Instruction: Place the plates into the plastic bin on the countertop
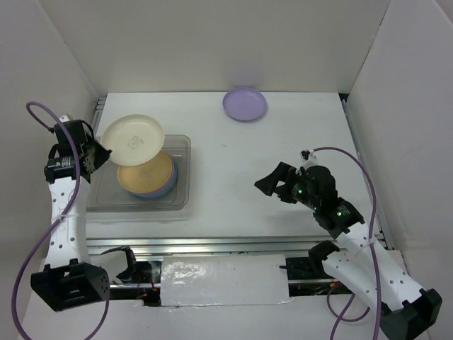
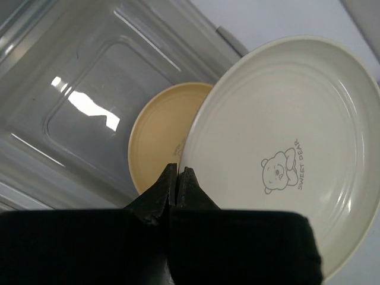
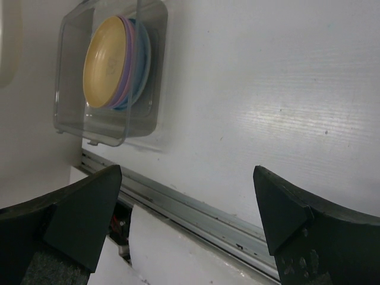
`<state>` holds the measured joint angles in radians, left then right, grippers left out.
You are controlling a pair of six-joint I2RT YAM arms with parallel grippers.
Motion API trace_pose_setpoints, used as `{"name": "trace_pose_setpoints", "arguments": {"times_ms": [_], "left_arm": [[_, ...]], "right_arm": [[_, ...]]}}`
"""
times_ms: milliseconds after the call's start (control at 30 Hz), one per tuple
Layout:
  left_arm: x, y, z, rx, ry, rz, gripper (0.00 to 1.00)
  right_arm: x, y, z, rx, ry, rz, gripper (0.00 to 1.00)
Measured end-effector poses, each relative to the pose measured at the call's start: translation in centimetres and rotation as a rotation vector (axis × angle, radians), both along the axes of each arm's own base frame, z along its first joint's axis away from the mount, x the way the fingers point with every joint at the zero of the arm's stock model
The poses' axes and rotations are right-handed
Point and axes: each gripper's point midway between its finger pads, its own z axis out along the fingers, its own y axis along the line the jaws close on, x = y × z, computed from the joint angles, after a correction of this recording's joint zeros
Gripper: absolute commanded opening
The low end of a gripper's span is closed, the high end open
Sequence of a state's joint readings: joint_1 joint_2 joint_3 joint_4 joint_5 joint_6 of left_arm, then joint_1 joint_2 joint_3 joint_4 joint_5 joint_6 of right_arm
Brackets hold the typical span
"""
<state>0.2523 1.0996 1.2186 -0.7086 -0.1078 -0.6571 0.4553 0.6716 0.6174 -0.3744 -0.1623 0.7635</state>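
My left gripper (image 1: 99, 157) is shut on the rim of the cream plate (image 1: 133, 139), holding it tilted above the far left part of the plastic bin (image 1: 182, 170). In the left wrist view the fingertips (image 2: 178, 172) pinch the cream plate (image 2: 285, 148), which bears a bear print, over the clear bin (image 2: 77, 77). Inside the bin lies a stack with the orange plate (image 1: 145, 173) on top and a blue one (image 1: 168, 188) lower down. A lilac plate (image 1: 245, 103) rests on the countertop (image 1: 283, 142) at the back. My right gripper (image 1: 272, 183) hangs open over the countertop, holding nothing.
White walls close in the countertop on three sides. A metal rail (image 1: 212, 244) and a white cover (image 1: 219, 280) run along the near edge. The right wrist view shows the stack (image 3: 105, 59) in the bin (image 3: 107, 133) and the rail (image 3: 196, 217).
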Motion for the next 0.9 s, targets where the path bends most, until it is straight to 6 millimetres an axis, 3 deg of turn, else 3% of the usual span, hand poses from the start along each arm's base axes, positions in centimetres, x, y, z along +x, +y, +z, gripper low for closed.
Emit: {"name": "trace_pose_setpoints", "arguments": {"times_ms": [233, 433, 500, 600, 633, 667, 800, 900], "left_arm": [[-1.3, -0.4, -7.3, -0.042, 0.156, -0.004, 0.00], [-0.8, -0.5, -8.9, -0.040, 0.192, -0.017, 0.01], [-0.5, -0.6, -9.3, -0.028, 0.205, -0.031, 0.10], [-0.3, -0.9, -9.8, -0.017, 0.224, -0.043, 0.40], [-0.3, -1.0, -9.8, -0.012, 0.223, -0.049, 0.60], [-0.2, -1.1, -9.7, -0.009, 0.220, -0.052, 0.68], [-0.3, -1.3, -9.6, 0.008, 0.222, -0.047, 0.93], [-1.0, -1.6, -8.6, 0.037, 0.212, -0.044, 0.99]], "right_arm": [[-0.9, 0.0, -0.1, 0.000, 0.011, 0.030, 1.00], [-1.2, -0.1, 0.5, 0.012, -0.007, 0.033, 1.00], [-1.2, -0.1, 0.5, 0.014, -0.007, 0.036, 1.00], [-1.3, -0.1, 0.7, 0.020, -0.013, 0.035, 1.00], [-1.3, -0.1, 0.8, 0.023, -0.015, 0.034, 1.00], [-1.3, -0.1, 0.8, 0.025, -0.016, 0.033, 1.00], [-1.4, -0.1, 0.9, 0.026, -0.019, 0.033, 1.00], [-1.3, -0.1, 0.7, 0.022, -0.013, 0.030, 1.00]]}}
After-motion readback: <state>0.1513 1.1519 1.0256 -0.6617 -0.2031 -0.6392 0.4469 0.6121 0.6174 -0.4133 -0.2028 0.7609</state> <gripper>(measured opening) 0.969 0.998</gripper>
